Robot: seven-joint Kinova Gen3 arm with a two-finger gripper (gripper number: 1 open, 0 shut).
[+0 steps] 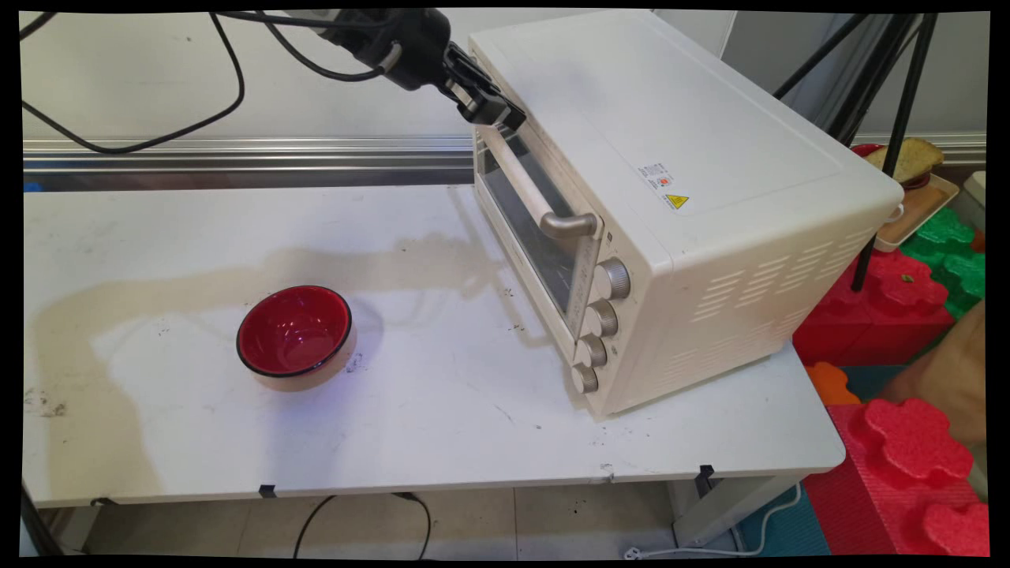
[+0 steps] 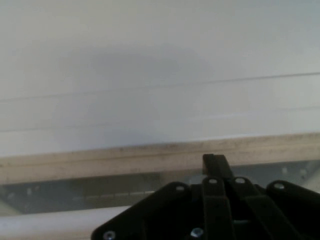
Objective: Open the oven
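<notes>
A cream toaster oven (image 1: 694,150) stands on the right half of the white table (image 1: 442,426), its glass door (image 1: 525,229) facing left and closed or nearly so. My black gripper (image 1: 495,110) sits against the door's top edge at the oven's far upper corner, above the metal handle (image 1: 552,217). Its fingers look pressed together with nothing between them. In the hand view the gripper (image 2: 215,161) points at the door's top rim (image 2: 110,160), with the oven's flat top (image 2: 160,75) beyond and the handle (image 2: 45,225) below. A red bowl (image 1: 294,330) rests far off on the table, empty.
Several knobs (image 1: 601,319) run down the oven's front right. Black cables (image 1: 197,95) hang from the arm over the table's back. Right of the table are a tripod leg (image 1: 892,150), red and green foam blocks (image 1: 907,300) and a tray with food (image 1: 919,197).
</notes>
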